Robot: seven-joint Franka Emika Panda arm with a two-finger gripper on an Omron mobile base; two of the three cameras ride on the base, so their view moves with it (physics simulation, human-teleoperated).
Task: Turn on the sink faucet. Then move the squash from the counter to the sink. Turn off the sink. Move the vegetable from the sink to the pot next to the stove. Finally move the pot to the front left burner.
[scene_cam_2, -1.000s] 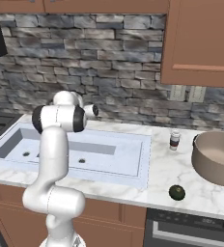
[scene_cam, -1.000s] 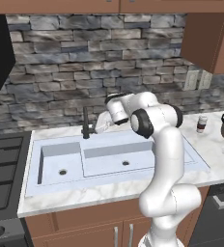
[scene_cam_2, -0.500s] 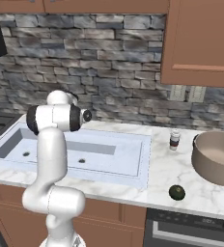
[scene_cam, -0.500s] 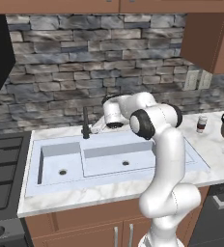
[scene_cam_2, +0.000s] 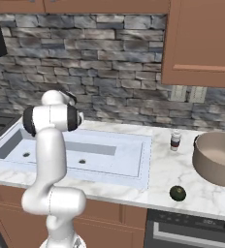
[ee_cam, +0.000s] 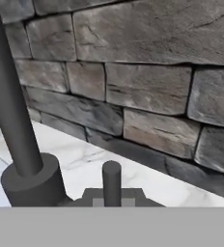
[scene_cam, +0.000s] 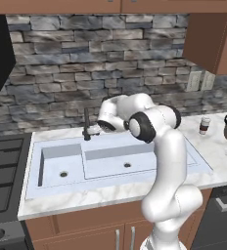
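Observation:
The slim dark sink faucet [scene_cam: 87,126] stands behind the pale double sink [scene_cam: 135,168]. My gripper [scene_cam: 98,129] is shut and empty just to its right, low by its base. In the hand view the faucet post [ee_cam: 10,106] rises at the left, and its small lever [ee_cam: 111,176] stands directly ahead of my shut gripper [ee_cam: 113,200]; whether they touch I cannot tell. No water runs. The dark green squash [scene_cam_2: 178,193] lies on the marble counter [scene_cam_2: 158,169] near its front edge, with the wide brownish pot [scene_cam_2: 216,157] behind it to the right.
A small jar with a dark band [scene_cam_2: 175,140] stands on the counter between the sink and the pot. The black stove [scene_cam: 0,166] adjoins the sink's left side. A stone wall [scene_cam: 110,63] runs behind the counter, with wooden cabinets overhead.
The arm's elbow has swung to the left, and the hand has come down a little, closer to the faucet's base. The gripper stays shut.

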